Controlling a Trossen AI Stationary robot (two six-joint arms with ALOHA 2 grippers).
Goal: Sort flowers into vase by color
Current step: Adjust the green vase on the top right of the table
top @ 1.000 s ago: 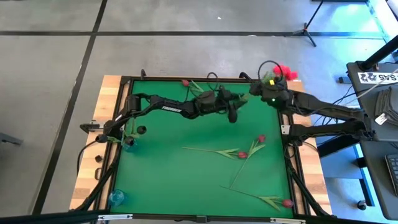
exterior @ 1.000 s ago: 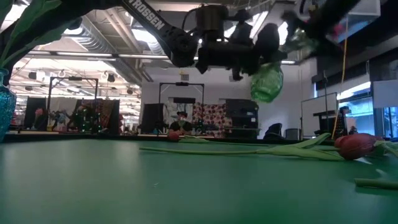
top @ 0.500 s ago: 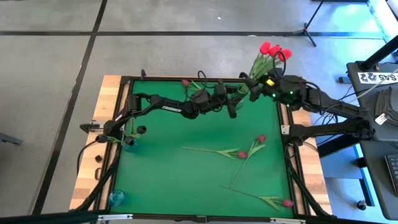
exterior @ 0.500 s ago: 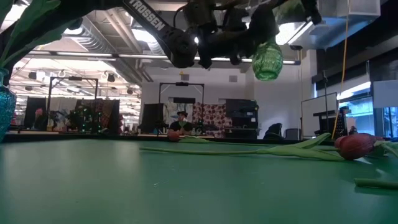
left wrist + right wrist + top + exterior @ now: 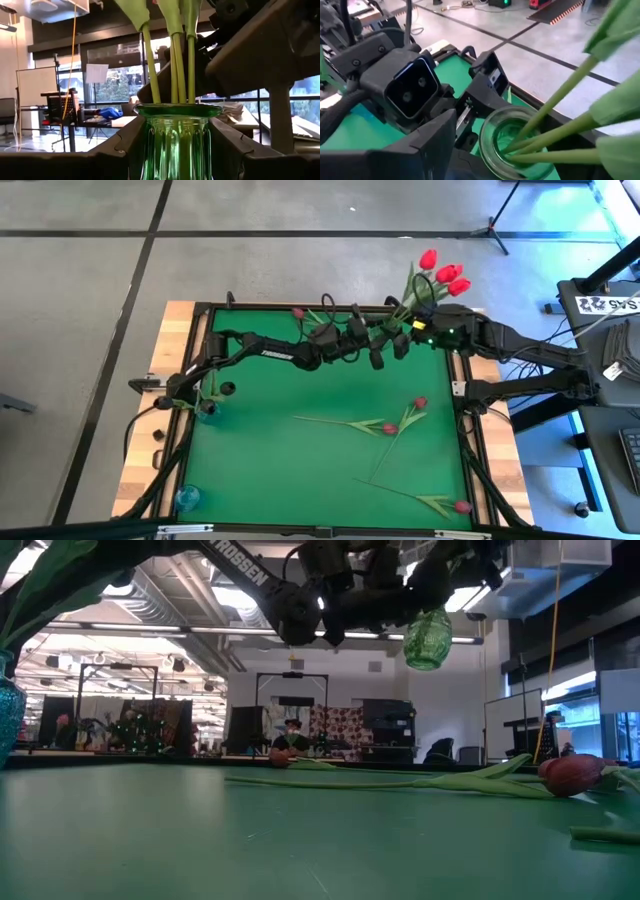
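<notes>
1. Near zone. Loose tulips [image 5: 388, 427] lie flat on the green surface [image 5: 270, 470], toward its right half, with one more near the front right corner. Their positions match the earlier views. They remain unsorted. Two blue vases [image 5: 205, 412] stand at the left edge.

2. Far zone, changed items.
- The green vase [image 5: 178, 145] has risen. It hangs well above the surface at the far right corner.
- It has also tilted. Its three red tulips [image 5: 444, 272] have swung out and now project beyond the far edge.
- The left tool [image 5: 388, 340] has risen together with the vase. It is still closed on the ribbed body, one finger on each side.
- The right tool [image 5: 425, 330] is close against the vase at its mouth. It is part open and does not grip the vase.

3. Meaning for the task. Both tools meet at the vase, so a handover from the left arm to the right is the likely step in hand. The red group is already in the vase. The tulips on the surface are still to be placed.

4. Caution. With the vase tilted, the stems could slide out.
</notes>
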